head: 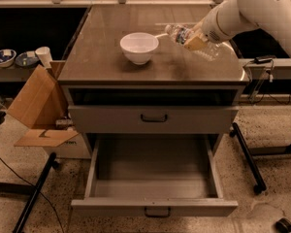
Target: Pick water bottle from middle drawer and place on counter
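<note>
The gripper (194, 42) was releasing the tilted water bottle (180, 34) over the counter (102, 52), seemingly just clear of the bowl (139, 47).

A round white ceramic bowl (139, 46) sits upright on the tabletop (99, 57), just left of the gripper (196, 42), which is releasing the water bottle (178, 34) above the tabletop. Below, a grey metal drawer with a tall front panel (153, 119) is closed. To the left stands a brown cardboard box with open flaps (35, 105); behind it are a white paper cup (42, 56) and two small blue-patterned dishes (3, 57). A black wheeled stand leg (247, 159) crosses the speckled floor (276, 130) on the right.
</note>
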`<state>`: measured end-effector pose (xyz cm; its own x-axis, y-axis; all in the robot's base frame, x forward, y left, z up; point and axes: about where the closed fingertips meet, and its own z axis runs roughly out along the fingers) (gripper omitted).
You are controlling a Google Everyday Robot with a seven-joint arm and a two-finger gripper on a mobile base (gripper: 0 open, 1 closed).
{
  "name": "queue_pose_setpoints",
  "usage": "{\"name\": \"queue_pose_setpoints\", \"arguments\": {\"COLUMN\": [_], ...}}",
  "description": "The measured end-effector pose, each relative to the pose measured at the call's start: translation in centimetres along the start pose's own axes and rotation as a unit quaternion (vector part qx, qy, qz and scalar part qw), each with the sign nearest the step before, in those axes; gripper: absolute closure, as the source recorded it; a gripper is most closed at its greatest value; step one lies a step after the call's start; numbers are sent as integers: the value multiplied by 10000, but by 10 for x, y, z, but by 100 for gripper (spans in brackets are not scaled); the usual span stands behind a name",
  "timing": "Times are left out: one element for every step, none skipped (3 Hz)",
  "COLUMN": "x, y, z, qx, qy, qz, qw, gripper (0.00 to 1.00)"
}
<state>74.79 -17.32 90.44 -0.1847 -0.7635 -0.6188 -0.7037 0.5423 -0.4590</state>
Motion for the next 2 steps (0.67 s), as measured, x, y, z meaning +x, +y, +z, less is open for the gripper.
{"name": "queue_pose_setpoints", "arguments": {"x": [-1, -2], "y": [-1, -1], "z": [0, 0], "qx": [10, 31], "qy": [1, 0], "qz": [15, 30], "qw": [10000, 10000], "gripper": [30, 7]}}
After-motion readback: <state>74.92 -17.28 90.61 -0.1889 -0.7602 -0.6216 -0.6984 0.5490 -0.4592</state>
